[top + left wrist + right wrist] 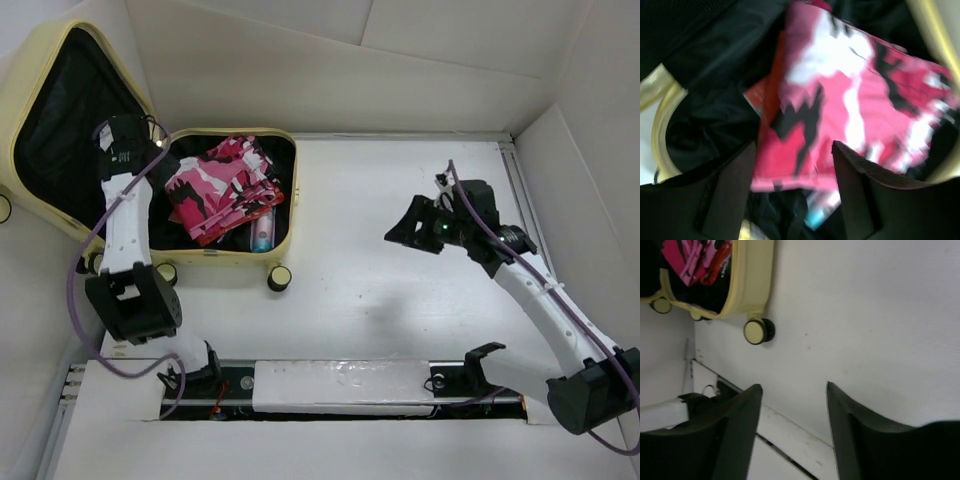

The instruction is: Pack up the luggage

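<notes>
1. Currently, the luggage (pixel 232 257) lies open at the far left corner of the bench (pixel 400 180). Its lid (pixel 55 130) is tilted back toward the left wall, with the black lining exposed.
2. The base shell of the luggage rests flat on the bench. The caster wheels (pixel 280 278) project from its near wall toward the arm bases.
3. A folded garment (pixel 222 185) with a pink, white and black pattern lies inside the base shell and covers most of its floor.
4. A red item (pixel 758 95) shows from under one edge of the garment. Its kind cannot be told.
5. A small bottle (pixel 261 238) lies inside the shell, just beside the near edge of the garment and close to the near wall.
6. The left fingers (pixel 730 190) hang above the base shell on its left side, near the hinge, with the garment directly below. They are spread apart and released, with nothing between them.
7. The right fingers (pixel 735 435) hover over bare bench surface, well apart from the luggage and to its right. They are spread and released, grasping nothing.
8. A purple cable (pixel 75 290) runs along the left arm.
</notes>
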Controlling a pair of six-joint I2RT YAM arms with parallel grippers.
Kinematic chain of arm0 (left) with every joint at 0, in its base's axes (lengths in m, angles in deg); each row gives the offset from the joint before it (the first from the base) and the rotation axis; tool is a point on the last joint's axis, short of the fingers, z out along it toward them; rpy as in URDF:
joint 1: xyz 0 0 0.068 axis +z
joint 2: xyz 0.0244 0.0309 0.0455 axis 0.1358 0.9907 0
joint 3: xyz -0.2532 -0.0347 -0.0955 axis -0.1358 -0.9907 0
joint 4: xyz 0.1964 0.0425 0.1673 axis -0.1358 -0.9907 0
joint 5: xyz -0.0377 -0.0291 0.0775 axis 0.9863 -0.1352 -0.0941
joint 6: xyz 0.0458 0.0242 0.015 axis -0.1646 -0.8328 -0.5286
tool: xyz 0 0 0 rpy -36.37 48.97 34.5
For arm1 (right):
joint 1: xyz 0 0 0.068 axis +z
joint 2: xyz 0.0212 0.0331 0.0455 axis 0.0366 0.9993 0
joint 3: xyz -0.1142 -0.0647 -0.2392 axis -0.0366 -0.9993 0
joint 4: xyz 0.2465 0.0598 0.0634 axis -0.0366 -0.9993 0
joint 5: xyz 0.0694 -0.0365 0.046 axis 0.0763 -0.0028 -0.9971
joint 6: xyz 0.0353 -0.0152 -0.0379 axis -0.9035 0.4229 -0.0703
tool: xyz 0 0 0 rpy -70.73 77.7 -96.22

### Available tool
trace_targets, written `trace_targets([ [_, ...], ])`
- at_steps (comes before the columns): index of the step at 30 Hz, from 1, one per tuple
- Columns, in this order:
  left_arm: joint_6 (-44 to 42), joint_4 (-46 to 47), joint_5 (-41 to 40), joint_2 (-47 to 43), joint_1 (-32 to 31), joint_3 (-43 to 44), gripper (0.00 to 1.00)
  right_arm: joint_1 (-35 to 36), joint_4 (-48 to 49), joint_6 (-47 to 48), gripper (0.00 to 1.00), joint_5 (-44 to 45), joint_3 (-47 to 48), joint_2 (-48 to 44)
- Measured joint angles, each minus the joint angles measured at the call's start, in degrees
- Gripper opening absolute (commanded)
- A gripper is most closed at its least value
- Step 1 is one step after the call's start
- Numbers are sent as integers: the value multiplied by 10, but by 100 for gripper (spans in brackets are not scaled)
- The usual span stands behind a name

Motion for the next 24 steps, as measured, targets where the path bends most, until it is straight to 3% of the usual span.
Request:
trace_targets([
  [2, 0, -10, -1, -50, -18, -7, 52, 30, 17, 0, 36, -10, 4, 18],
  [3, 0, -12, 6, -81, -31, -9, 52, 50, 28, -2, 23, -14, 9, 30],
  [6, 0, -13, 33, -181, -70, -7, 52, 118, 66, -5, 1, -27, 38, 75],
  [11, 6, -13, 76, -301, -98, 28, 50, 238, 138, -12, 0, -31, 143, 165],
  [15, 9, -31, 64, -318, -116, 111, 50, 296, 188, -23, 0, -35, 264, 255],
  [20, 4, -43, -44, -318, -126, 147, 52, 309, 207, -35, 0, -35, 311, 288],
  [24, 4, -71, -131, -325, -119, 77, 57, 309, 176, -31, 4, -16, 266, 240],
])
